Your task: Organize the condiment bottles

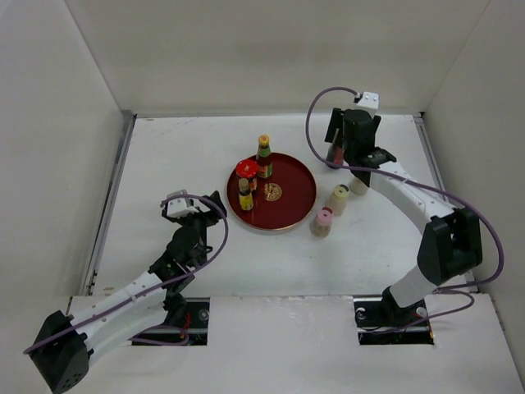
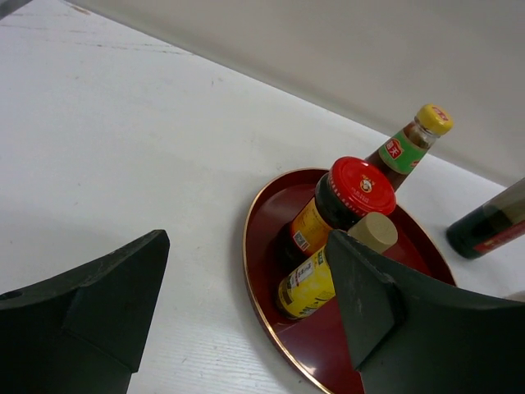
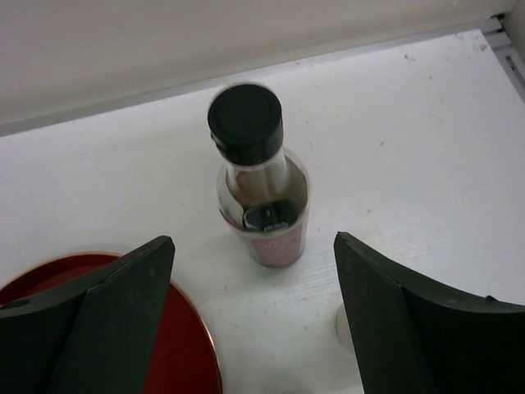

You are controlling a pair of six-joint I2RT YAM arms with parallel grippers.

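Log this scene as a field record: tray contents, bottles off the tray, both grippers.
tray: round red tray, mid-table
on tray: green-labelled yellow-capped bottle; red-lidded jar; yellow-labelled cream-capped bottle
off tray, to its right: pink-topped shaker; pale-topped shaker; dark-sauce bottle, upright
partly hidden: another shaker, beside the right arm
left gripper: open, empty, left of the tray
right gripper: open, facing the dark-sauce bottle, not touching it

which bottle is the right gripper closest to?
The tall dark-sauce bottle with the black cap: it stands off the red tray, centred ahead of the open right gripper.
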